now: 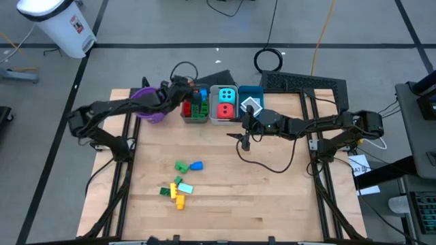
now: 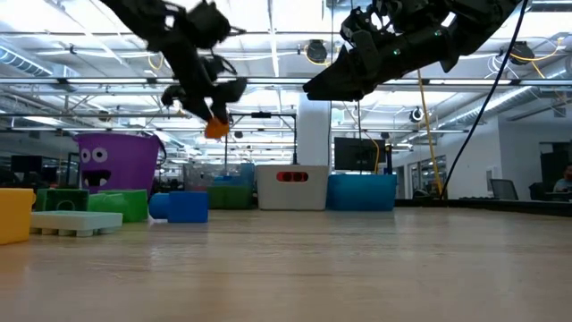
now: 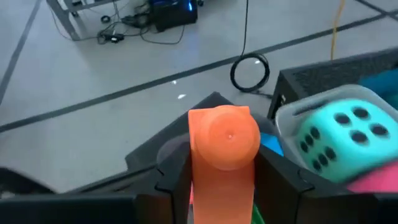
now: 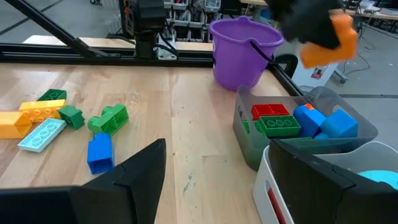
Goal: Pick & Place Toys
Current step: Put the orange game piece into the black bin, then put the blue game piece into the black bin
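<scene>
My left gripper (image 1: 185,87) is shut on an orange brick (image 3: 224,149), which it holds in the air over the grey bin (image 1: 194,110) that holds red, green and blue bricks. The orange brick also shows in the low view (image 2: 216,128). My right gripper (image 4: 230,186) is open and empty, above the table in front of the white bin (image 1: 225,105). A cyan die (image 1: 227,94) and a red die (image 1: 225,109) lie in the white bin. Loose green (image 1: 181,165), blue (image 1: 197,165) and yellow (image 1: 178,199) bricks lie on the table near its front. My left gripper pinches the orange brick by two opposite sides (image 3: 198,177) between its two fingers (image 3: 174,183). The brick's round-studded end sticks out past the fingertips. The fingers point more sideways than down, and the brick hangs lifted clear above the bins (image 2: 216,128).
A purple bucket (image 1: 150,107) stands left of the grey bin. A blue bin (image 1: 251,102) with white flat pieces stands right of the white bin. A black cable (image 1: 272,167) lies on the table below my right arm. A pale flat piece (image 1: 184,188) lies among the loose bricks.
</scene>
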Robot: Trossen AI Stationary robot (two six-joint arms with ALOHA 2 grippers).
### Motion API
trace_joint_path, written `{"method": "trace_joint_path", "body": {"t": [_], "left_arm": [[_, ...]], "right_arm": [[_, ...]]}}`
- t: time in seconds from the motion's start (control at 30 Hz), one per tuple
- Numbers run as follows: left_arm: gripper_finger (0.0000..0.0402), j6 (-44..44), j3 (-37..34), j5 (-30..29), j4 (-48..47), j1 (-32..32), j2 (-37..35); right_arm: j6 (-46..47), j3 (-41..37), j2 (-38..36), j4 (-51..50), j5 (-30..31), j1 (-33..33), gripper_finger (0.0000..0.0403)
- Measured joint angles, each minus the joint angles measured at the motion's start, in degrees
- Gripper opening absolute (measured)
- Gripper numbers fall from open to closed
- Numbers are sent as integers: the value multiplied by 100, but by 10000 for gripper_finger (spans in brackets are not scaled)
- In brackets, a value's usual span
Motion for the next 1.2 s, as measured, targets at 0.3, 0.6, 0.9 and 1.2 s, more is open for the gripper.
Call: {"method": "trace_joint_path", "body": {"t": [0.3, 0.6, 0.9, 1.2], "left_arm": [[170, 108, 0, 398, 640, 641, 1169], [196, 377, -2, 498, 651, 712, 1484], [206, 740, -2, 734, 421, 351, 831], [181, 548, -127, 1545, -715, -1020, -610]], "right_arm": [[-38, 0, -1, -1, 0, 1, 256], [-53, 0, 0, -1, -1, 1, 256], [-53, 0, -1, -6, -2, 1, 256], [-36, 0, -1, -135, -2, 1, 256]]}}
